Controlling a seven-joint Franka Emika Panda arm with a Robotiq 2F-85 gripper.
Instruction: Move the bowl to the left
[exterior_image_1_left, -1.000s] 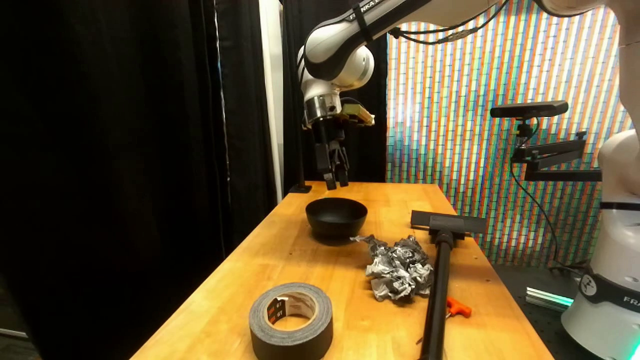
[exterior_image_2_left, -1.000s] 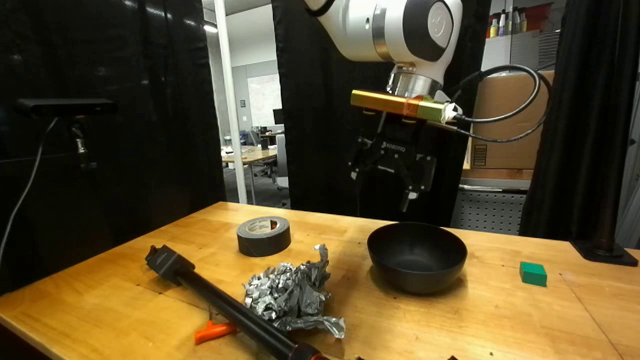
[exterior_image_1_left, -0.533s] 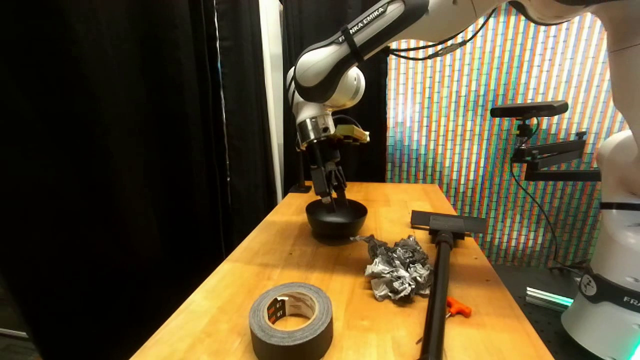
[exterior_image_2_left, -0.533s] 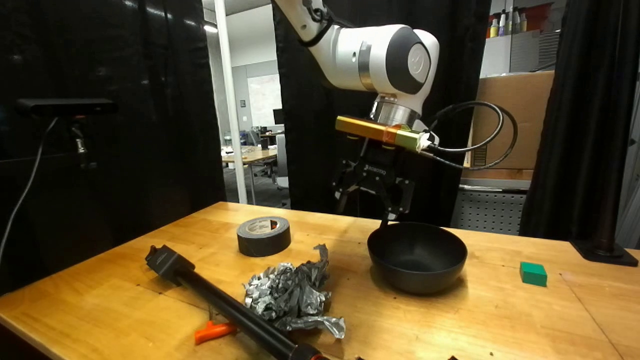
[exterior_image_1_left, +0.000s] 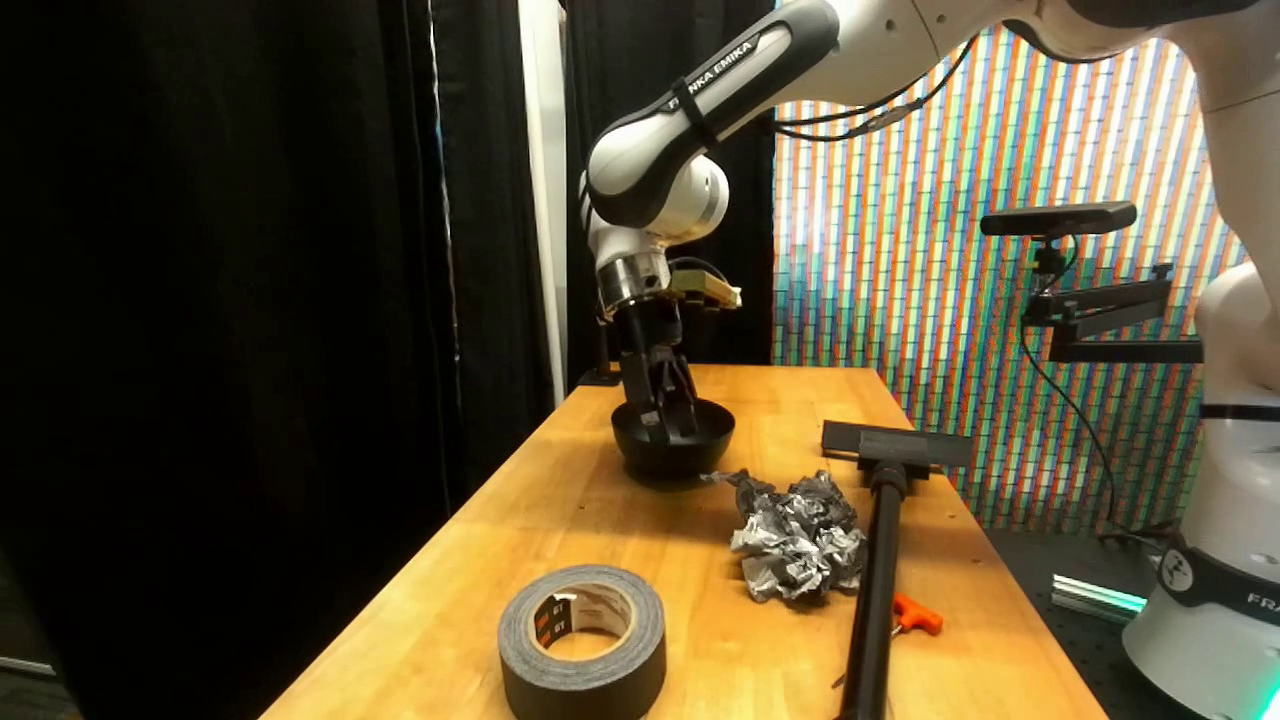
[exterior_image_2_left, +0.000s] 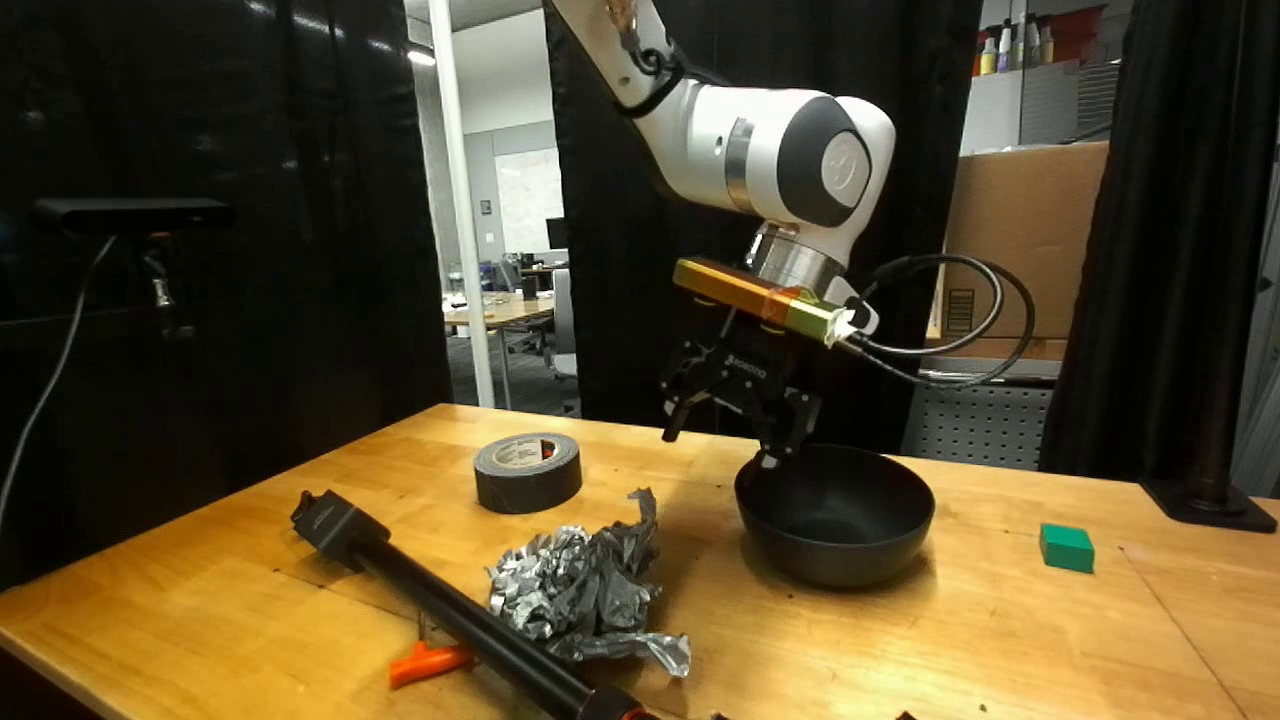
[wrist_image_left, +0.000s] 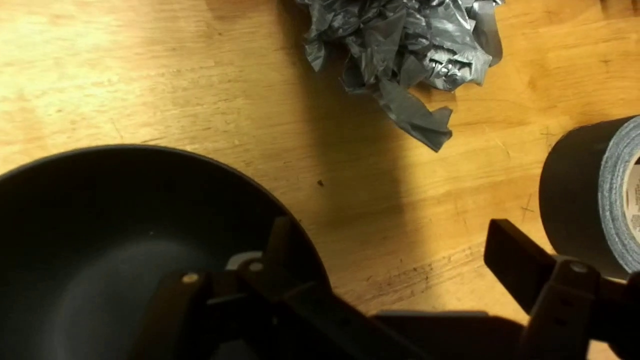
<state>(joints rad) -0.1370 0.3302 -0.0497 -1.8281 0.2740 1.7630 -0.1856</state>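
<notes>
The black bowl (exterior_image_1_left: 672, 462) sits upright on the wooden table in both exterior views (exterior_image_2_left: 845, 555). It fills the lower left of the wrist view (wrist_image_left: 125, 200). My gripper (exterior_image_2_left: 720, 448) is open, its fingers wide apart and pointing down and tilted. In the wrist view (wrist_image_left: 390, 235) one finger is over the inside of the bowl near the rim, and the other is outside it, on the tape roll's side. The rim lies between the fingers. The inner fingertip is dark against the bowl, so I cannot tell whether it touches.
A grey duct-tape roll (exterior_image_2_left: 528, 473) and a crumpled foil-like lump (exterior_image_2_left: 585, 590) lie beside the bowl. A black pole tool (exterior_image_2_left: 460, 610) and an orange-handled tool (exterior_image_2_left: 428, 663) are near the lump. A green block (exterior_image_2_left: 1066, 547) lies on the bowl's far side from the tape.
My gripper has come down from above the bowl to its rim, one finger dipping inside. It shifted toward the tape roll's side first. The bowl has not moved.
</notes>
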